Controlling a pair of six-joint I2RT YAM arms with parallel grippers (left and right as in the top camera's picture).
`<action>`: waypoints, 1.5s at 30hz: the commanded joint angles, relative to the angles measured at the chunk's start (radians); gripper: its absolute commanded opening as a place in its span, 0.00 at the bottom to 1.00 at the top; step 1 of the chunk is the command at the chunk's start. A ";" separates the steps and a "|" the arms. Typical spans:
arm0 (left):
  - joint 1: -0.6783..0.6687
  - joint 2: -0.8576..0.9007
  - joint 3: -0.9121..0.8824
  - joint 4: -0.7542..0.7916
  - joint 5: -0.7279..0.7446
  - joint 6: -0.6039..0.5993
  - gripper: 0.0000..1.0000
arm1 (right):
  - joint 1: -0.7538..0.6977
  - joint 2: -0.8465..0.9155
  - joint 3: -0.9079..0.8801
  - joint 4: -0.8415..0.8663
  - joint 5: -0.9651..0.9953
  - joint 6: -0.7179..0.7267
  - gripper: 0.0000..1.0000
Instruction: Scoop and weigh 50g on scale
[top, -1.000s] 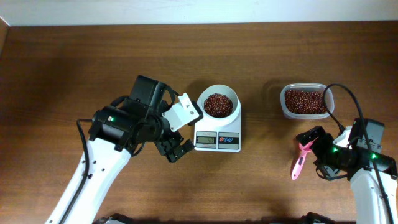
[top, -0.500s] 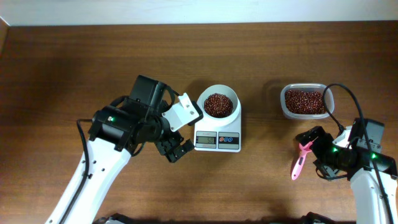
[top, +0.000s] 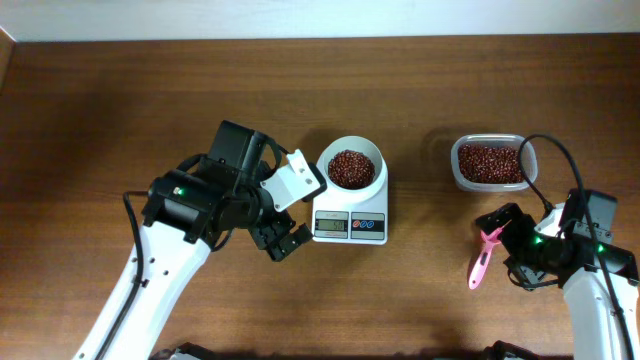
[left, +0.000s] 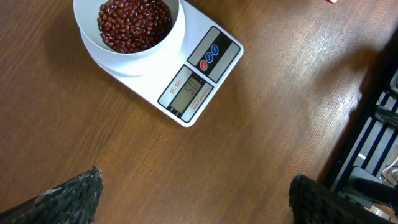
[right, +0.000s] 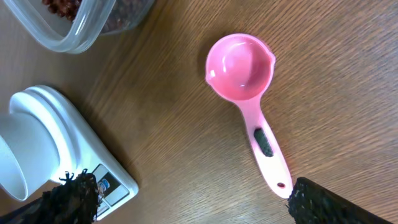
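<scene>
Found scale (top: 350, 226) at mid-table, display end toward the arms. Found white bowl (top: 352, 170) seated on the scale's far end, holding red beans (left: 134, 22) well below the rim. Noted display (left: 189, 93) showing digits, too small to read. Noted red and blue buttons (left: 209, 55) just beside display.

Found clear tub (top: 490, 163) of beans to the right of scale, well apart from it. Found pink scoop (right: 249, 93) lying flat on table (top: 120, 90) near tub, on the arm side of it. Noted cup empty and facing up, handle pointing toward the near edge.

Observed left gripper (top: 284, 241) just left of scale, over bare wood. Judged it released: jaws spread wide, grasping nothing, touching nothing.

Observed right gripper (top: 508, 248) just right of scoop. Judged it likewise released, jaws at full spread. Confirmed in wrist view: scoop free on the wood, between the two fingertips (right: 71, 193) but apart from both.
</scene>
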 joint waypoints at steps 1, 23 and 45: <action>0.003 0.004 -0.001 0.002 0.014 0.012 0.99 | 0.006 0.005 0.016 -0.003 0.068 -0.006 0.99; 0.003 0.004 -0.001 0.002 0.014 0.012 0.99 | 0.388 -0.373 0.004 0.043 0.370 -0.003 0.99; 0.003 0.004 -0.001 0.002 0.014 0.012 0.99 | 0.413 -0.734 -0.161 0.362 0.396 -0.191 0.99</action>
